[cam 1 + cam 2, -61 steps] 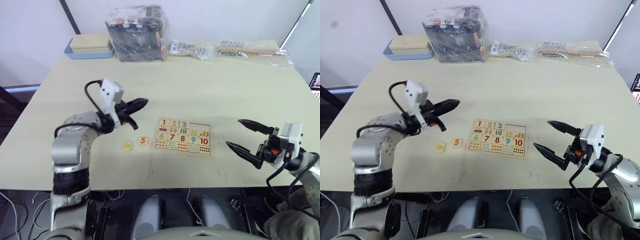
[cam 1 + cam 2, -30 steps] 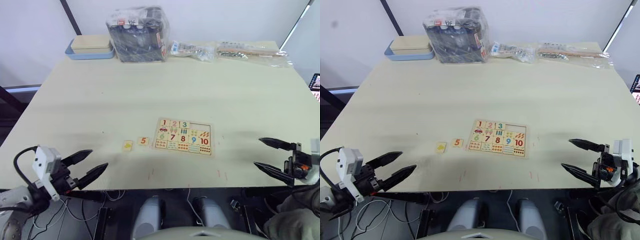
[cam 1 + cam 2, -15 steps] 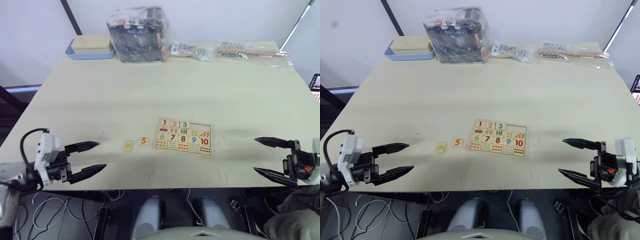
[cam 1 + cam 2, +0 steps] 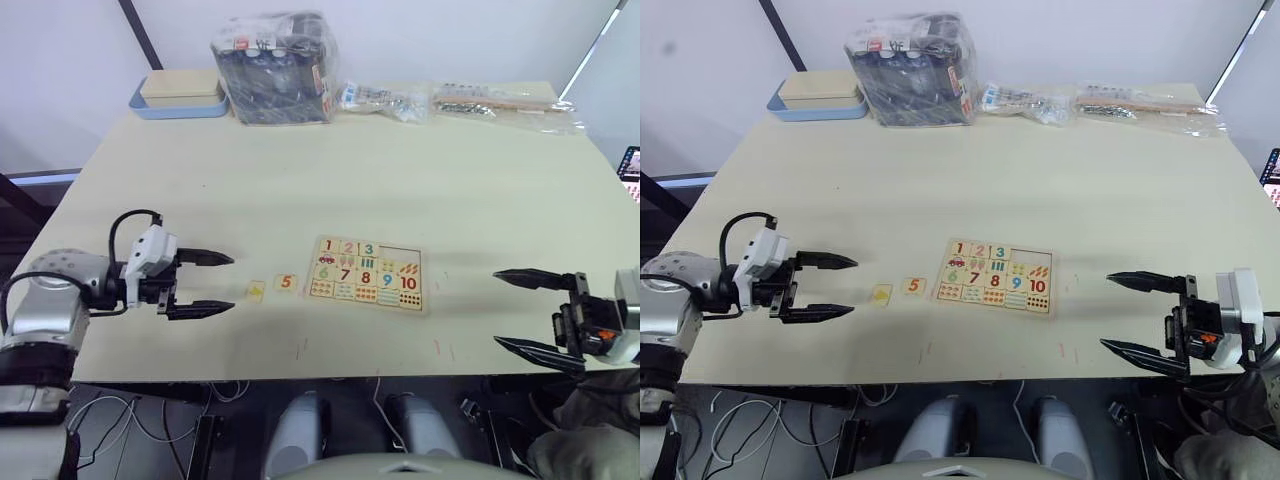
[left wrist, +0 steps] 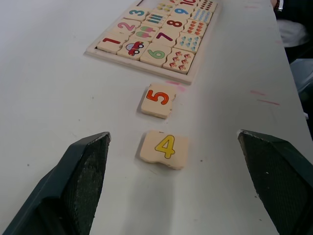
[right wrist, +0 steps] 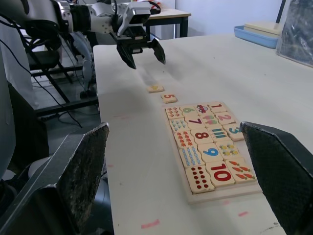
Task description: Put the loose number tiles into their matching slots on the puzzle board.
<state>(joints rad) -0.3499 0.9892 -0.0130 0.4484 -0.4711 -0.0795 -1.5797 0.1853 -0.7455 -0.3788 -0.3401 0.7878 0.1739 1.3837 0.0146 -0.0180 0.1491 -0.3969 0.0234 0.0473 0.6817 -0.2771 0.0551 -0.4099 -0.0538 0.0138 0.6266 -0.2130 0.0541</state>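
The puzzle board [image 4: 366, 302] lies flat on the table's near middle, with bare slots [image 4: 399, 253] in its top row to the right of the 3. Two loose number tiles rest left of the board: an orange 5 [image 4: 287, 282] and a yellow 4 [image 4: 256, 291]. In the left wrist view the 5 [image 5: 158, 100] and the 4 [image 5: 165, 149] lie straight ahead, between the fingers' lines. My left gripper [image 4: 230, 282] is open, just left of the 4, holding nothing. Open and holding nothing too, my right gripper [image 4: 497, 307] hovers over the table's front right, apart from the board.
Along the far edge stand a blue-rimmed box [image 4: 180, 95], a plastic-wrapped dark bundle [image 4: 275, 68] and two clear bags [image 4: 385, 98] [image 4: 500, 103]. The table's front edge runs just below both grippers.
My left gripper has come up from the table's front left corner to just left of the 4 tile. My right gripper has edged a little toward the board. Tiles and board have not moved.
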